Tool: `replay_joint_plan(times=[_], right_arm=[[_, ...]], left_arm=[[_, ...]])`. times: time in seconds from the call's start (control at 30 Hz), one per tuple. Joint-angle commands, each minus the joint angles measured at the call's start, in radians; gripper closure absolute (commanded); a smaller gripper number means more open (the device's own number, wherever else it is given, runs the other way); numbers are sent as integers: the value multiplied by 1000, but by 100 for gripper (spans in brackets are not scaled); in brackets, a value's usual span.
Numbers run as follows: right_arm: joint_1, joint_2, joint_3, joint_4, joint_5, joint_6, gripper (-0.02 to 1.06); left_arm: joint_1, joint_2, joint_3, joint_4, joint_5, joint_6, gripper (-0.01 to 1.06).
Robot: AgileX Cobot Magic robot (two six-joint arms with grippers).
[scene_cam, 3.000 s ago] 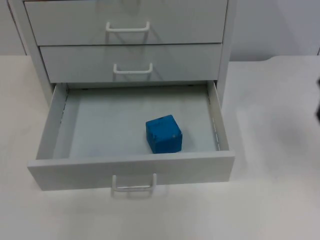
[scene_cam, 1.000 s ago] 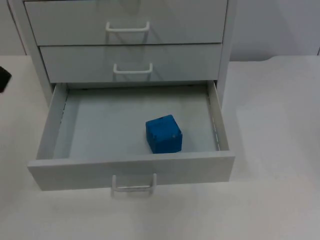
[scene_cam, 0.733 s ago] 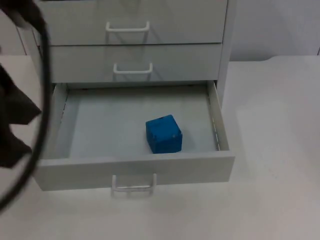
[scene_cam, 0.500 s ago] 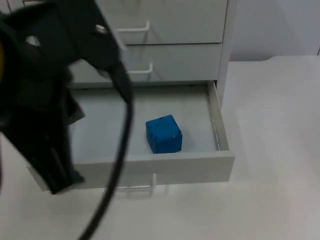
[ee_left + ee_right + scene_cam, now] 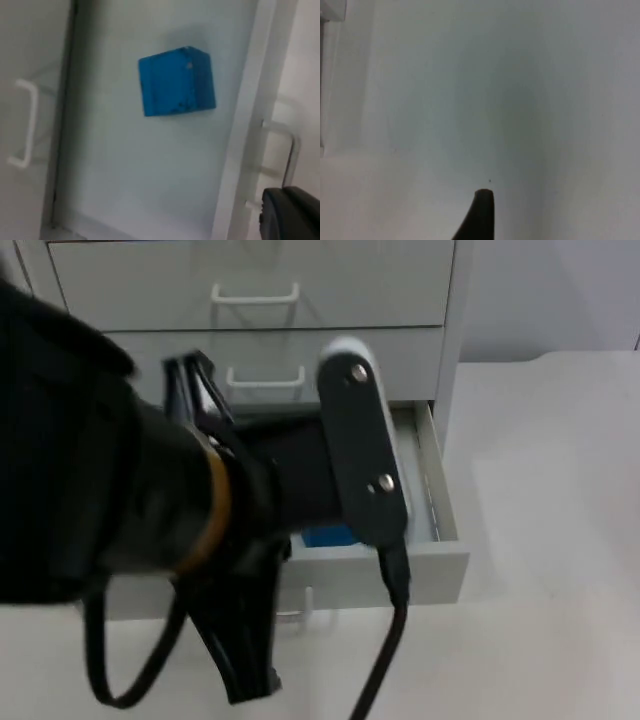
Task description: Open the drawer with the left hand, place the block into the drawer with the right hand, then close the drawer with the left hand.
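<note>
The bottom drawer of the grey cabinet stands pulled out. A blue block lies on its floor, mostly hidden by my left arm in the top view. The left wrist view has the block whole, apart from the drawer walls. My left gripper hangs shut over the top edge of the drawer front, well above its white handle, and holds nothing. My right gripper is open above bare white table, one fingertip in the right wrist view, and the arm waits.
Two closed drawers with white handles sit above the open one, the upper and the middle. White table stretches to the right of the cabinet and in front of it.
My left arm has swung in from the left, across the open drawer toward its front, and now covers most of it. The block and the drawer have not moved.
</note>
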Motion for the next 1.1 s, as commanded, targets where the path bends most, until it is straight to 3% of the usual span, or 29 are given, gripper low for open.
replay_joint_plan(times=[0.0,0.4,0.57,1.07], right_arm=[[-8,-6,5,-6,-9,-6,26],[-8,-6,5,-9,-12,-6,26],[-8,-6,5,-9,-15,-6,26],[-8,-6,5,-6,-27,-6,26]], left_arm=[[-5,45,4,82,-22,-66,105],[-2,230,18,421,-49,-382,105],[-1,234,86,632,-3,-638,105],[159,272,88,632,-106,-644,105]])
